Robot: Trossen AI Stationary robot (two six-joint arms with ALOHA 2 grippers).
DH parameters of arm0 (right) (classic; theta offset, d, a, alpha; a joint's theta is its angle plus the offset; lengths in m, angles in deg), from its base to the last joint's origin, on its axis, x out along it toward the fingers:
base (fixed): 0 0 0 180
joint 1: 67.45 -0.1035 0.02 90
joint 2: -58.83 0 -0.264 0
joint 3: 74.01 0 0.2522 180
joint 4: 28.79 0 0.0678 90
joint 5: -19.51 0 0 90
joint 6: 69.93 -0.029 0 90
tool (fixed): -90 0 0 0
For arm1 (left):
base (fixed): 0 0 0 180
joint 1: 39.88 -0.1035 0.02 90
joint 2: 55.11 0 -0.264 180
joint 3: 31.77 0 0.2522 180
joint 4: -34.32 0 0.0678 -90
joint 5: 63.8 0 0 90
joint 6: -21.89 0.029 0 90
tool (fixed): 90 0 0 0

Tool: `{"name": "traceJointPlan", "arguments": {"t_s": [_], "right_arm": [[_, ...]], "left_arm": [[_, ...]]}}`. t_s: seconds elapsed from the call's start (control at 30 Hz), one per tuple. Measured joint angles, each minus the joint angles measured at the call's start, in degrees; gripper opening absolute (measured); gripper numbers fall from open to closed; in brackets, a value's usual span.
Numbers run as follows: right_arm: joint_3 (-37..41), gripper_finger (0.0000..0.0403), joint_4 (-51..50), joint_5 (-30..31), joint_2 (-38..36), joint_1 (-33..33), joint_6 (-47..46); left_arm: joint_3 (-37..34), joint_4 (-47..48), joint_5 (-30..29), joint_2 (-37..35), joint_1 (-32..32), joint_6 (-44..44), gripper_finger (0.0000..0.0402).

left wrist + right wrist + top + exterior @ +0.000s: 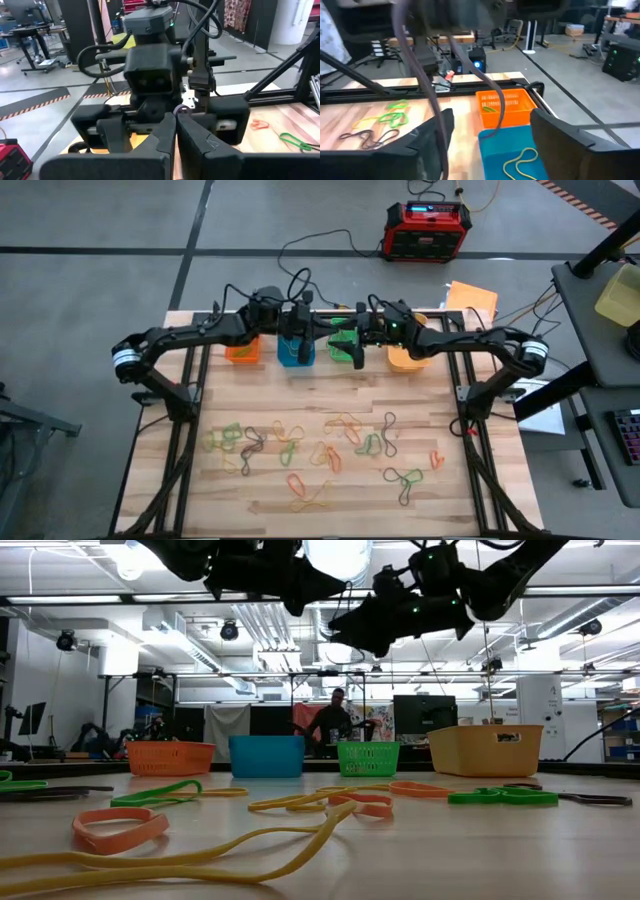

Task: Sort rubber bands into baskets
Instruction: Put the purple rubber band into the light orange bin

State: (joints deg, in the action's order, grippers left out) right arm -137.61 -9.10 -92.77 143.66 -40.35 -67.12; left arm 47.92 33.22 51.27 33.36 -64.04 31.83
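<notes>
We see 4 baskets in a row along the far edge of the table (250,490): the orange basket (241,351), the blue basket (295,352), the green basket (343,344) and the larger yellow-orange basket (408,357). Both arms reach in over that row and nearly meet in the middle. The left gripper (298,321) sits above the gap between the blue and green baskets; in its wrist view its fingers (160,137) are pressed together, closed on nothing we can make out. The right gripper (360,352) hangs over the green basket, beside the blue one; its wrist view shows its fingers (437,132) spread wide apart, empty, looking down on the blue and orange baskets. We see 1 yellow band (520,162) lying inside the blue basket and a green band (490,108) in the orange one. Most of the rubber bands (320,450) are scattered loose on the near half of the table, well apart from the baskets, green, orange, yellow and black mixed. A red-and-black box (428,230) sits on the floor beyond the table. In the low view a person (334,720) stands in the room behind the baskets.
</notes>
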Motion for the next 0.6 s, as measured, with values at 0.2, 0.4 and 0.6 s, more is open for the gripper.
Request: {"name": "traceJointPlan", "arguments": {"t_s": [0.2, 0.4, 0.6], "right_arm": [[-1.94, 0.01, 0.09, 0.84, 1.54, -0.12, 1.25], [-1.53, 0.0012, -1.53, 0.85, 0.41, -0.12, 1.33], [-1.53, 0.0009, -6.98, 0.86, -2.45, -0.11, 1.34]], "left_arm": [[0.0, 0.05, 0.03, -0.17, 0.37, 0.01, 0.0], [0.0, 3.07, -1.47, -0.76, 0.15, -2.14, 0.0012], [0.0, 7.99, -2.04, -1.91, -0.36, -1.68, 0.0088]]}}
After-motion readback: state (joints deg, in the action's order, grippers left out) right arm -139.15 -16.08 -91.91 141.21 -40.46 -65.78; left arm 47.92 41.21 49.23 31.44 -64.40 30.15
